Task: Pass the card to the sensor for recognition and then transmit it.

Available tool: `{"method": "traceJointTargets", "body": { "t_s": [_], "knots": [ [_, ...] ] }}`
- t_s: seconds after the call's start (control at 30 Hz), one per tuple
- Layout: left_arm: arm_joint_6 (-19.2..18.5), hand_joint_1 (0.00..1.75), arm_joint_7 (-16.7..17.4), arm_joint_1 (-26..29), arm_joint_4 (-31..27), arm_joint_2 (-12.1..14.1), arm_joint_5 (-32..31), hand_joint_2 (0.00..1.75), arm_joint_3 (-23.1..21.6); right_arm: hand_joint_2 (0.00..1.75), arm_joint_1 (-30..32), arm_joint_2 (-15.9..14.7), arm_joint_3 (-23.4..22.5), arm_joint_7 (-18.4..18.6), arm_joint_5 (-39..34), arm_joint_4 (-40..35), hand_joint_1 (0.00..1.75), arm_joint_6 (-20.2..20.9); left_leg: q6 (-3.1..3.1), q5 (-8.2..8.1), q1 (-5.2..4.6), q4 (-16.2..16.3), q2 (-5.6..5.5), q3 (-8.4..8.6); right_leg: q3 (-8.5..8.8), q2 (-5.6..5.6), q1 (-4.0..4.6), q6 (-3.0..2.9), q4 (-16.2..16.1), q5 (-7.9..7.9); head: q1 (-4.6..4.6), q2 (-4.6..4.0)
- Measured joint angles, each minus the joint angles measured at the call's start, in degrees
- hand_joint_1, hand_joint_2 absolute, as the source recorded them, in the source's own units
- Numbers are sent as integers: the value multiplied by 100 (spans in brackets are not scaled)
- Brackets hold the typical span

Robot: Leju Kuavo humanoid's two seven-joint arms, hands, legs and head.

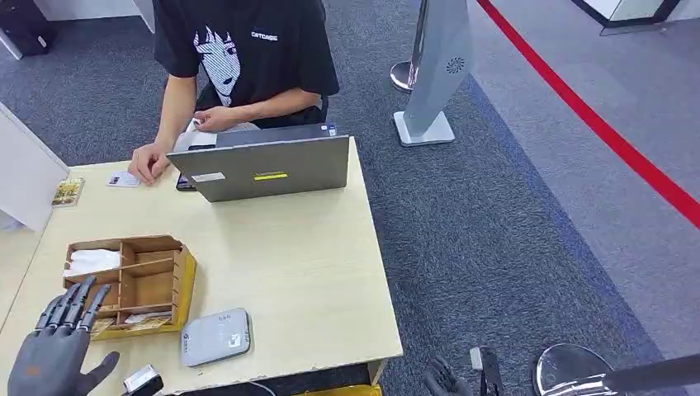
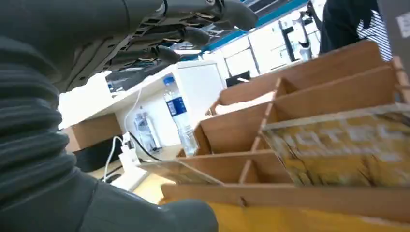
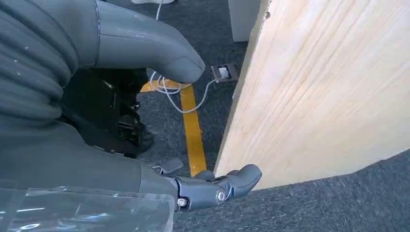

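A wooden organiser box on a yellow base stands at the table's near left. Cards lie in its front compartment, and the left wrist view shows one card standing upright there. The grey flat sensor lies just right of the box, near the front edge. My left hand hovers at the box's near left corner with its fingers stretched out and apart, holding nothing. My right hand hangs below the table's front right corner, beside the table's wooden side panel, and it holds nothing.
A person sits at the far side behind an open grey laptop, one hand resting by a white card. A picture card lies at the far left. A white kiosk stand and a red barrier belt are on the right.
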Motion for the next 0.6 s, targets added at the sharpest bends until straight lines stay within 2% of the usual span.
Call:
{"method": "traceJointTargets", "body": {
  "t_s": [0.27, 0.6],
  "knots": [
    [17, 0, -22, -148, 253, -303, -44, 175, -46, 175, -13, 17, -2, 2, 4, 0, 0, 35, 0, 0, 0, 0, 0, 1, 0, -1, 1, 0, 0, 0, -2, 0],
    [48, 0, -46, -364, 328, -503, -68, 175, -142, 175, -16, 26, -2, 9, 4, 0, 0, 50, 0, 0, 0, 0, 0, 0, 0, 0, 0, 0, 0, 0, -2, 0]
  ]
}}
